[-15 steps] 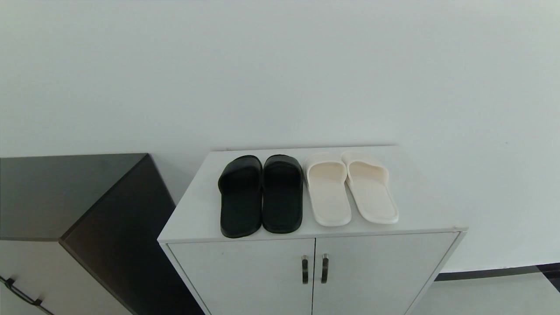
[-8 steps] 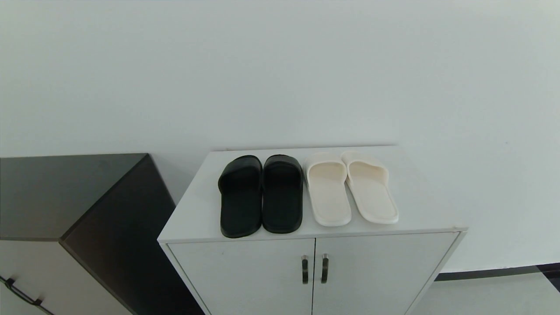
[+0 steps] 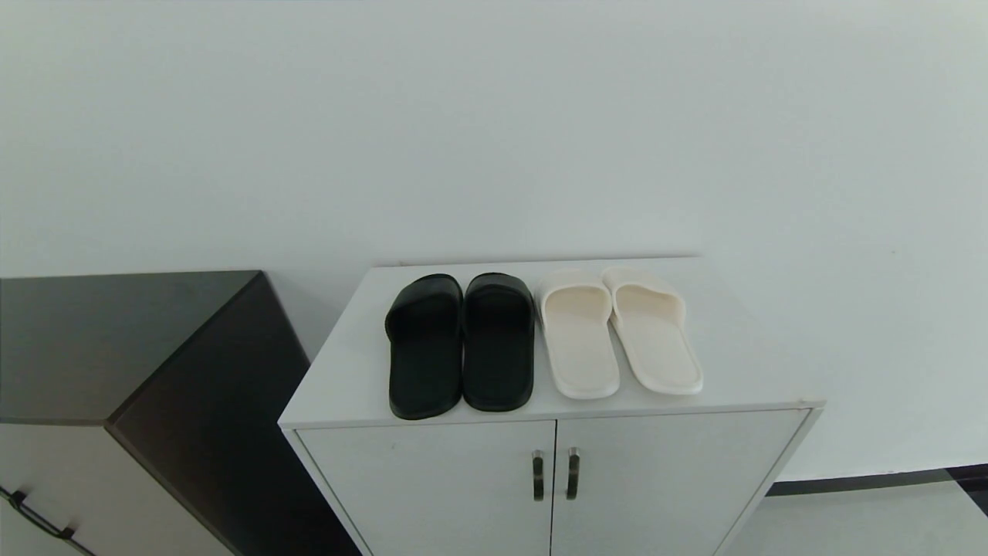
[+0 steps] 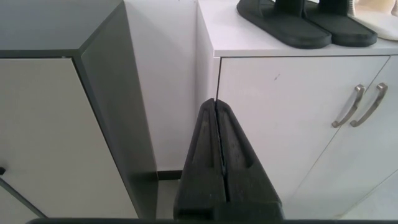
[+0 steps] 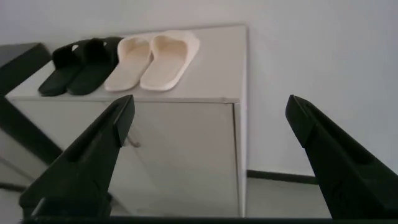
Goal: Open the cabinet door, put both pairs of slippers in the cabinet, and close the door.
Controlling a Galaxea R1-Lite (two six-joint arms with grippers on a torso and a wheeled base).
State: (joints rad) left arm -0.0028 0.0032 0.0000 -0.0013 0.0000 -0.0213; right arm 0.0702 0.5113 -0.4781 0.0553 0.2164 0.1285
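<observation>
nothing done: cabinet doors (image 3: 432, 486) shut, black slippers (image 3: 461, 344) + cream slippers (image 3: 620, 333) on top. l gripper (image 4: 216, 109) closed, r gripper (image 5: 210, 106) open.

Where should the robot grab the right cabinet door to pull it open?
On the closed right door, grip the vertical bar handle at its inner edge, coming from the front and straddling the bar sideways. It stands off the panel, leaving room behind. The open right gripper likely suits.
</observation>
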